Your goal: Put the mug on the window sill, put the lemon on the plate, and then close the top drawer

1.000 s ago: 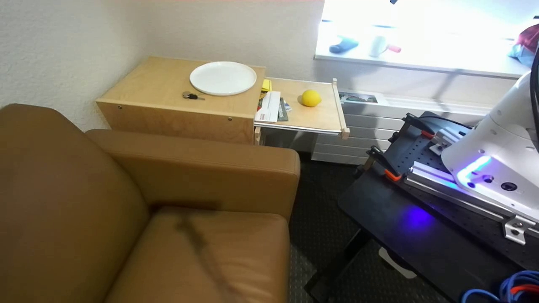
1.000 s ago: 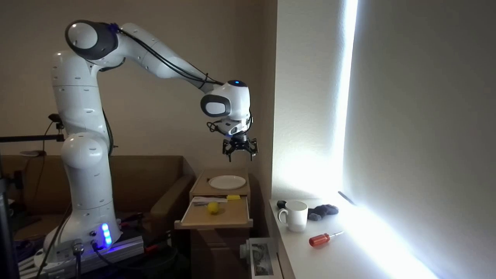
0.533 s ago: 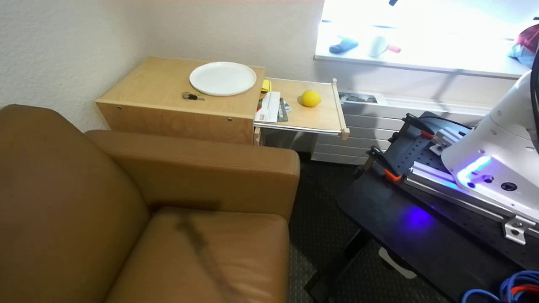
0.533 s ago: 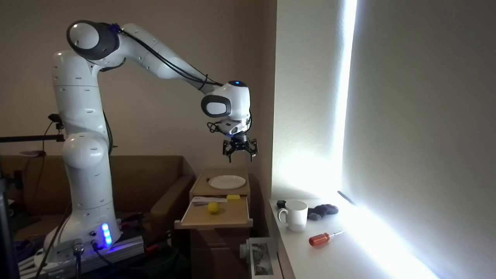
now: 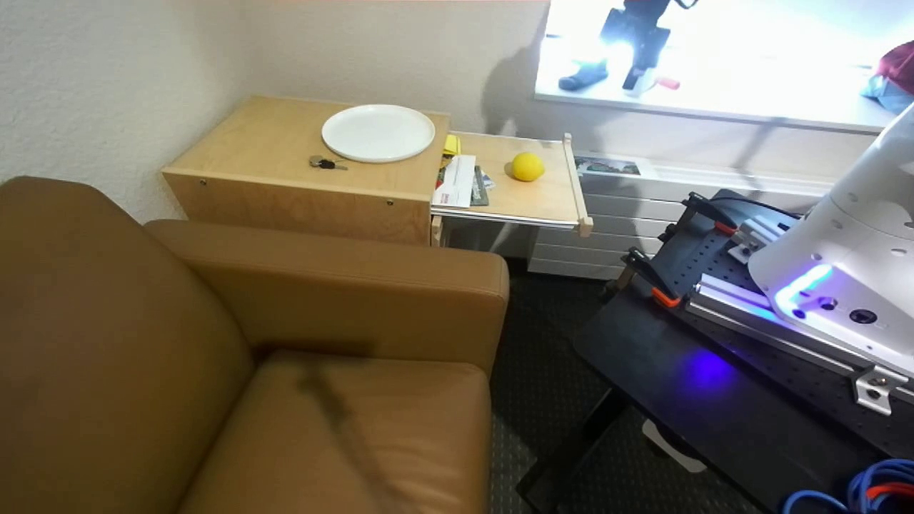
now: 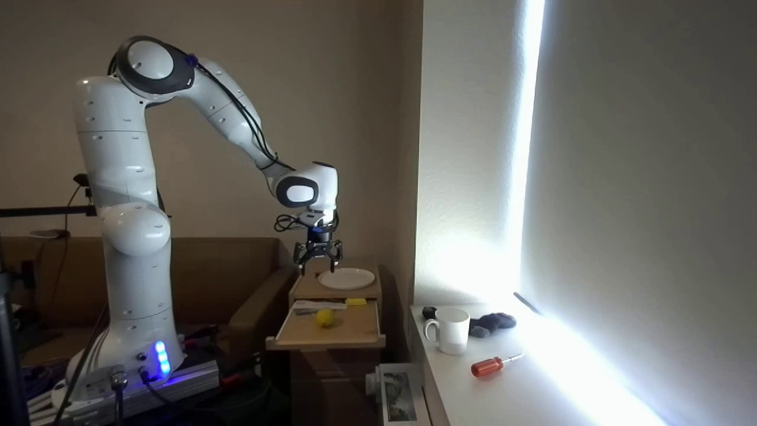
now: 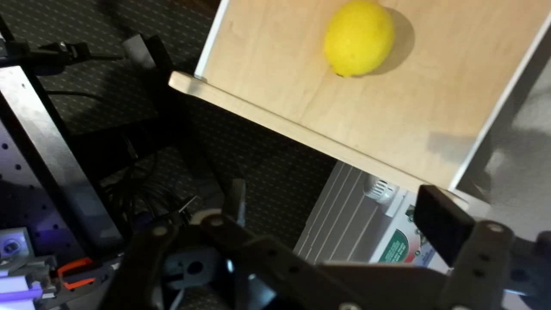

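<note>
Across the lower left of an exterior view, a tan leather sofa point(image 5: 321, 307), with one armrest just beside a low light-wood cabinet point(image 5: 250, 143). Farther right there, a black table point(image 5: 643, 343) bearing the white robot arm point(image 6: 136, 231), bent at the elbow and turned downward at the wrist. Higher up, the long white window sill point(image 6: 502, 402), and beneath it a white ribbed radiator point(image 5: 571, 243), near the cabinet.

Out from the cabinet, pulled well forward beside the radiator, the top drawer point(image 5: 550, 196), with white papers point(image 5: 457, 182), a dark card point(image 5: 479, 194) and something yellow point(image 5: 451, 145) toward the back. On the cabinet top, near the drawer-side edge, the plate point(image 5: 378, 133): round, flat, plain white.

At the end of the arm, the gripper point(image 6: 317, 269), pointing down with fingers spread wide; in the wrist view, carpet point(image 7: 271, 181) and radiator in the gap between them. On the window sill, a dark crumpled bundle point(image 6: 494, 324), too dim to identify. Just beside it, the mug point(image 6: 452, 332), upright and whitish, with the handle toward the room-side edge; in an exterior view, partly hidden behind the gripper. Near the mug, lying down, a red-handled screwdriver point(image 6: 488, 367). Inside the drawer, nearer the front and apart from the papers, the lemon point(image 7: 358, 38): bright yellow, rounded, with a small nub toward the drawer front. Beside the plate, small and dark, keys point(image 5: 327, 164).
</note>
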